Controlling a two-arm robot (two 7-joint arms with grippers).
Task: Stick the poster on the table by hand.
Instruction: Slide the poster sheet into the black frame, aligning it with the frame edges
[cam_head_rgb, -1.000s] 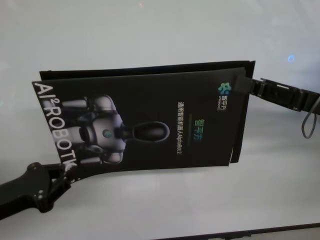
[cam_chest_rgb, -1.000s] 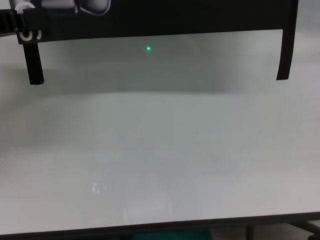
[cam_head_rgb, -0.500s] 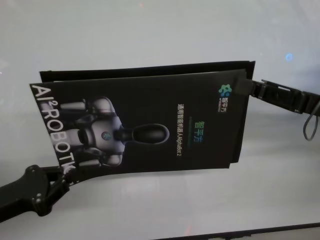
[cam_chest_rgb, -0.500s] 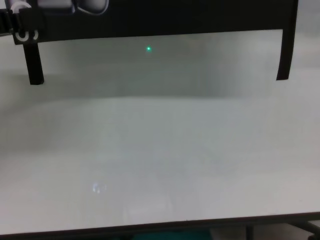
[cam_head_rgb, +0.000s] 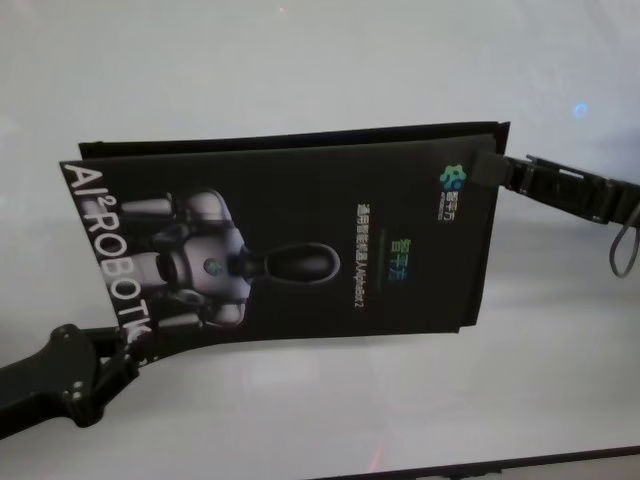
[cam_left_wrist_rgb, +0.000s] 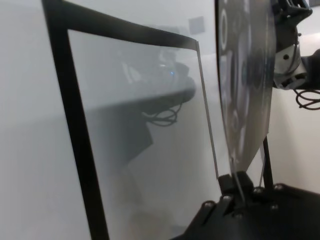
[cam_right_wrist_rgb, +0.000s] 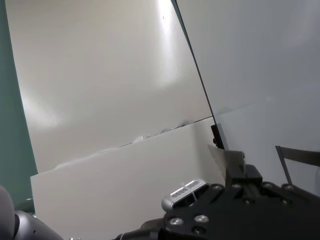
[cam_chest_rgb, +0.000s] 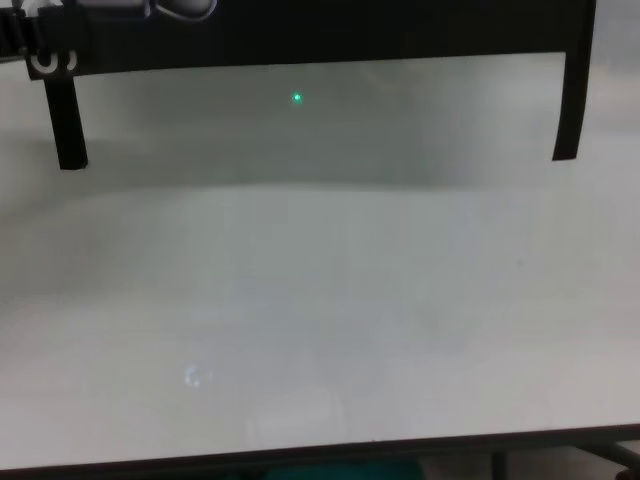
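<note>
A white counter (cam_head_rgb: 300, 60) is spread beneath the black poster (cam_head_rgb: 300, 240), held above it — long axis running between the hands. The left hand (cam_head_rgb: 125, 350) is clamped on one end corner, the right hand (cam_head_rgb: 487, 170) on the opposite corner.

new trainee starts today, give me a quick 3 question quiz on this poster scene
1. True or false: the poster lies flat on the table.
2. Which gripper holds the corner nearest the white letters? A) left gripper B) right gripper
3. Fill in: the right gripper grips the poster at its corner by the small ____.

Key:
1. False; it is held up above the table by both grippers, as its shadow shows.
2. A
3. logo
</note>
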